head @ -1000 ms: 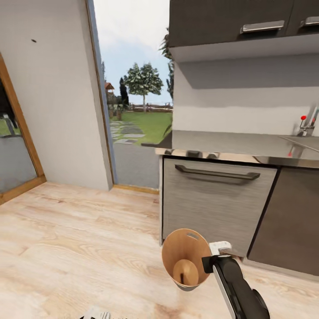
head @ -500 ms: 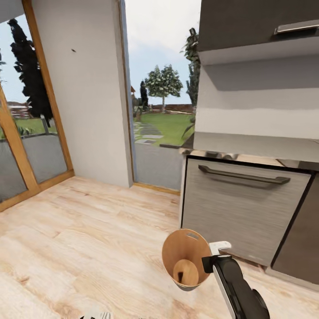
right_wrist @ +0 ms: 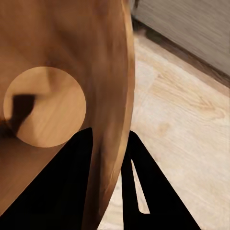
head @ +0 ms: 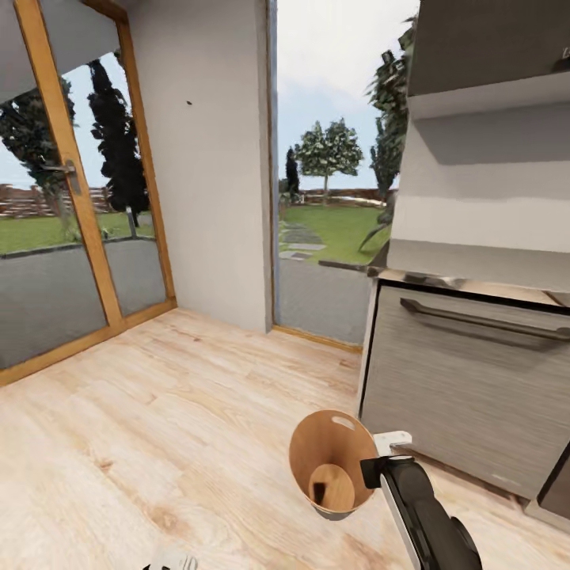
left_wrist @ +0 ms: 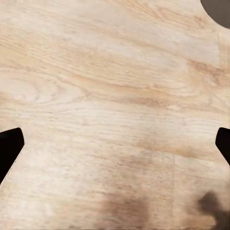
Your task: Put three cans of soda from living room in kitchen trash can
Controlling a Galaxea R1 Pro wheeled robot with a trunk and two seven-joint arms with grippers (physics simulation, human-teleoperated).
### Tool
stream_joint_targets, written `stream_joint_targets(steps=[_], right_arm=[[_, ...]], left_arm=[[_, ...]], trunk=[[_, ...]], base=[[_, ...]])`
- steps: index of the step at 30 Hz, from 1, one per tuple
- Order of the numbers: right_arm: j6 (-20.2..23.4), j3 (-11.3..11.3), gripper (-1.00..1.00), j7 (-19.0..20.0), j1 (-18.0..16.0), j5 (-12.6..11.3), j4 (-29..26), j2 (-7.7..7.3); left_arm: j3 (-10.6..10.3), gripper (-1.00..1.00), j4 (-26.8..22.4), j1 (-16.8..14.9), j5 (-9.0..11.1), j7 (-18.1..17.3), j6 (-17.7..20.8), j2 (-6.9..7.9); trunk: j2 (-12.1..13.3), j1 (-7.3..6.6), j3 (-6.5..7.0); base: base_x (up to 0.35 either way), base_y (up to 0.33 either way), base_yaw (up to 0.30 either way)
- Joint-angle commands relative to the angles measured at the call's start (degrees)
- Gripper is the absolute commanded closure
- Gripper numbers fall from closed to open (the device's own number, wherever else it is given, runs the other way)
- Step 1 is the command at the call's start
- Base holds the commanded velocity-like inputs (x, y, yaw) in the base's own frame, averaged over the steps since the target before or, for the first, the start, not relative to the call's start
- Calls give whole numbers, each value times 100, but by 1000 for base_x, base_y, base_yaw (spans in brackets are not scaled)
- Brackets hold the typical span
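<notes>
The trash can (head: pixel 315 451), dark grey outside and copper-brown inside, hangs tilted above the plank floor, its mouth facing me. My right gripper (head: pixel 374 469) is shut on its rim wall. In the right wrist view the gripper (right_wrist: pixel 108 158) has one dark finger inside the trash can (right_wrist: pixel 57 43) and one outside. The bin's round bottom is bare except for a shadow. My left gripper (left_wrist: pixel 115 146) is open over bare floor, with its fingertips (left_wrist: pixel 9 148) far apart. The soda cans are out of view.
A grey cabinet front with a dark bar handle (head: pixel 475 317) stands close on the right under a counter (head: pixel 475 281). A doorway (head: pixel 324 237) onto a garden lies ahead. A white wall (head: pixel 214 158) and wood-framed glass doors (head: pixel 71 222) stand to the left. Light wood floor (head: pixel 158 412) stretches ahead and left.
The whole picture has slid rightward, so the camera has turned left: the cabinets sit further right and the glass doors have come into view. The bin and right gripper keep their place.
</notes>
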Motion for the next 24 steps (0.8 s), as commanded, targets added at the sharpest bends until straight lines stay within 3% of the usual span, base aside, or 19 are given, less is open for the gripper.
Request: stream_joint_targets(steps=[1, 21, 24], right_arm=[[-3, 2, 100, 9, -2, -30, -3, 1], [-3, 4, 100, 13, -2, -36, 4, 1], [-3, 85, 100, 11, -2, -37, 5, 1]], left_arm=[[0, -100, 0, 0, 0, 0, 0, 0], [0, -100, 0, 0, 1, 0, 0, 7], [0, -100, 0, 0, 4, 0, 0, 8]], trunk=[[0, 0, 5], [0, 0, 52], [0, 0, 37]], base=[[-138, 170, 272], [-15, 18, 267], [0, 0, 238]])
